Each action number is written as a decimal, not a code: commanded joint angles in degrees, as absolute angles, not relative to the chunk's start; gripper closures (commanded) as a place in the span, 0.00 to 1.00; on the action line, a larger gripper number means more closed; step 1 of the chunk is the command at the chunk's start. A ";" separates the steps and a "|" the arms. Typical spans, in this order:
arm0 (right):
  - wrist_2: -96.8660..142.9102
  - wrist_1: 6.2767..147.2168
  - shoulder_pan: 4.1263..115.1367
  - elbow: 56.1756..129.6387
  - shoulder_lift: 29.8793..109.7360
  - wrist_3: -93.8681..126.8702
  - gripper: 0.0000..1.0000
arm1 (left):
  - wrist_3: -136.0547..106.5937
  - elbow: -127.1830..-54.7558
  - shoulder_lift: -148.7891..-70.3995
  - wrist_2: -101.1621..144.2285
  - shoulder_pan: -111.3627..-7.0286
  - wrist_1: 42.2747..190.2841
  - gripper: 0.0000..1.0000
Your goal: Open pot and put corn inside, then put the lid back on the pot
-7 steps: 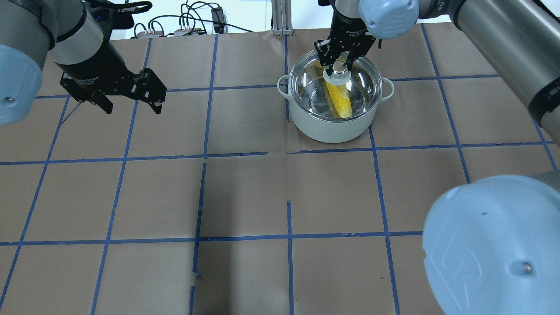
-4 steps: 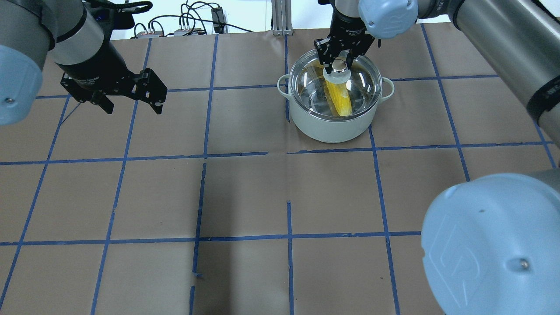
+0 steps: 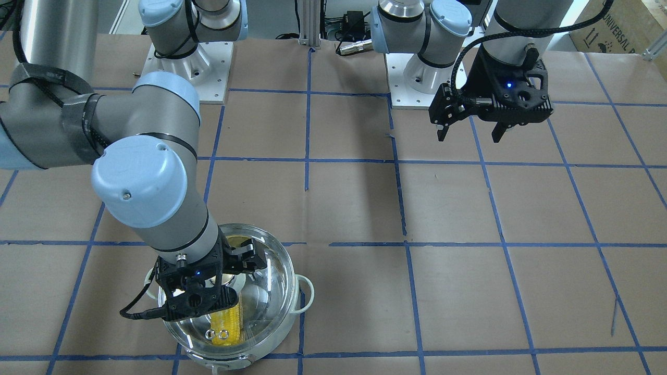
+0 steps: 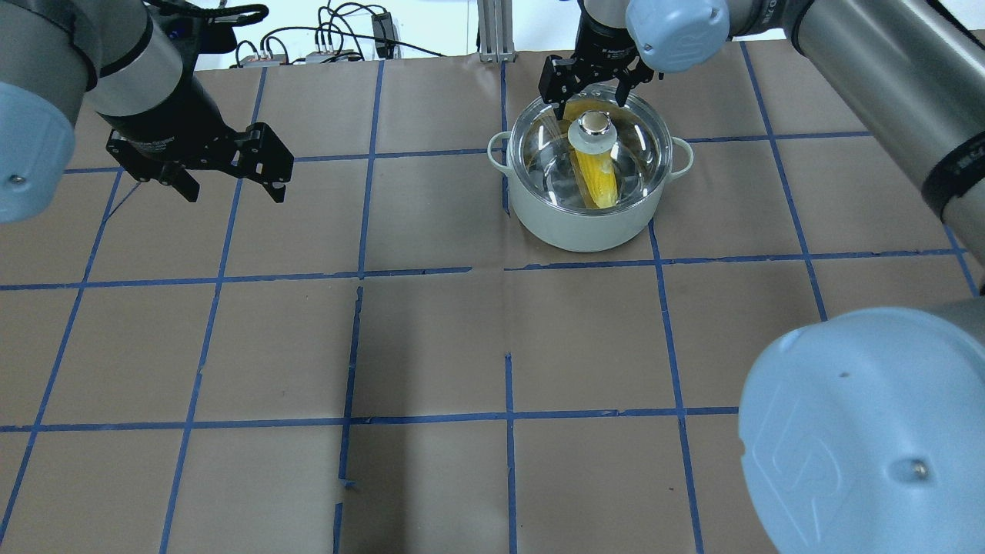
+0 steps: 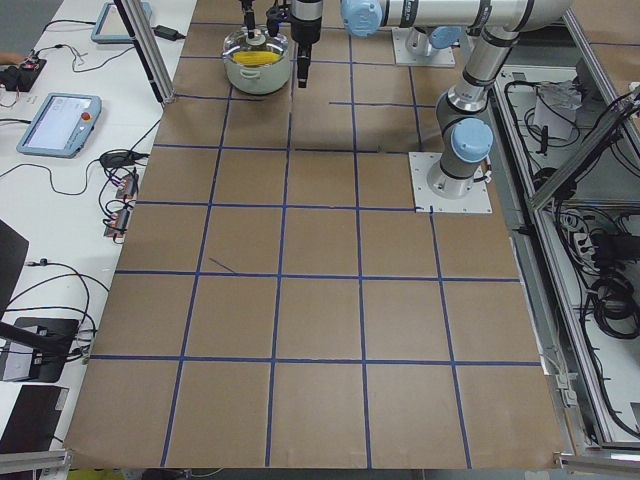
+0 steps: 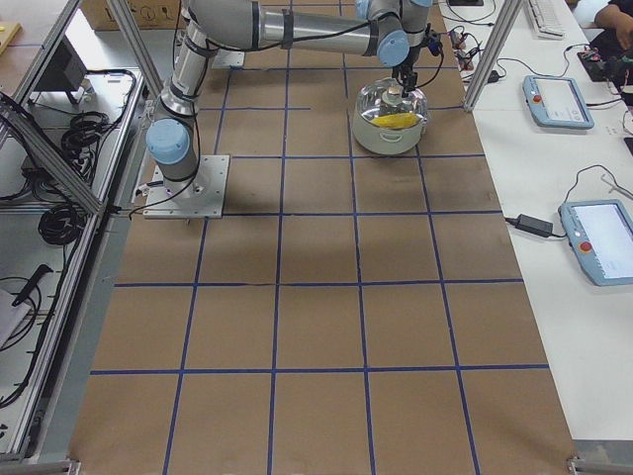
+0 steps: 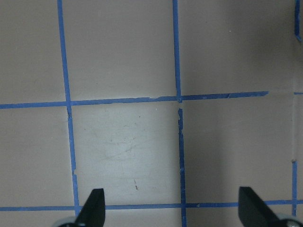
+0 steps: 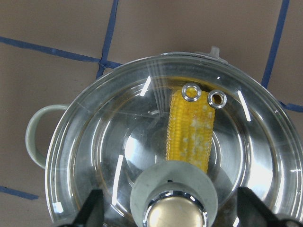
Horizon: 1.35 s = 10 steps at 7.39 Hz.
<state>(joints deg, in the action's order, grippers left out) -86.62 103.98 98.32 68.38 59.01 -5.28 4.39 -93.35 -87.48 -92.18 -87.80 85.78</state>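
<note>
On the robot's right half of the table (image 4: pixel 431 346), toward the far edge, the pot (image 4: pixel 585 227) stands with the corn (image 4: pixel 599 175) lying inside it and the lid (image 4: pixel 642 158) seated on top; through the glass the cob shows under the two steam-vent rings (image 8: pixel 203 96). In the overhead and wrist views the lid looks level and centred, though in the front-facing view the arm hides part of the rim, so a full seat all round cannot be confirmed. The right gripper (image 4: pixel 589 91) hangs above the knob (image 4: pixel 593 129) with its fingers spread wide to either side, gripping nothing and apparently clear of it. I judge the task all but done, and the step in hand is getting that gripper away cleanly. The safest course is a straight vertical lift with the jaws kept wide, and no sideways travel until both fingertips are well above the knob's top. A glass lid rests loosely, so one clipped pad could slide it off the rim or tip it. The left gripper (image 4: pixel 232 191) hovers over bare paper, well apart from the pot, with its fingers also apart and empty, and it should simply stay out of the way
</note>
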 commanded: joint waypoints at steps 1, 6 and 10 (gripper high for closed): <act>-87.01 103.36 100.02 69.16 61.51 -3.34 0.00 | 4.39 -92.99 -87.54 -92.02 -87.80 85.78 0.00; -87.19 99.23 98.53 77.86 75.22 -3.08 0.00 | 4.48 -93.16 -87.54 -91.94 -87.71 85.61 0.00; -87.10 99.49 96.95 85.21 80.30 -3.78 0.00 | 4.48 -93.86 -87.28 -92.11 -87.80 85.69 0.00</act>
<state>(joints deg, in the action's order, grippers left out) -87.11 99.13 97.71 81.26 77.52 -3.61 4.48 -93.52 -87.42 -92.19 -87.77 85.66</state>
